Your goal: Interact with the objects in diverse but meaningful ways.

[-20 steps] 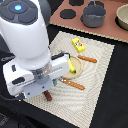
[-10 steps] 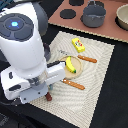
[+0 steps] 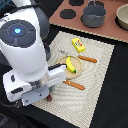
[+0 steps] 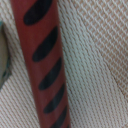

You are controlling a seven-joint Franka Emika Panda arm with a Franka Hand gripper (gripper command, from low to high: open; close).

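Observation:
A brown sausage stick [image 4: 47, 65] with dark slanted stripes fills the wrist view, lying on the woven mat [image 4: 100, 60] very close to the camera. In the exterior view only a small reddish end [image 3: 49, 98] shows under my white hand. My gripper [image 3: 44, 96] is low over the mat's near corner, and the arm body hides its fingers. A yellow banana [image 3: 71, 64] lies on the round tan plate [image 3: 61, 62]. Beyond the plate sits a flat yellow packet [image 3: 77, 44]. A dark grey pot [image 3: 93, 15] stands on the brown board.
The orange-handled fork [image 3: 86, 59] and knife [image 3: 75, 84] flank the plate on the beige mat [image 3: 100, 80]. The brown board [image 3: 70, 20] carries dark round burners and a tan bowl [image 3: 122, 16] at the exterior view's right. My arm blocks the exterior view's left.
The arm has shifted slightly toward the exterior view's left and settled lower, uncovering more of the plate. The banana, packet and cutlery have not moved.

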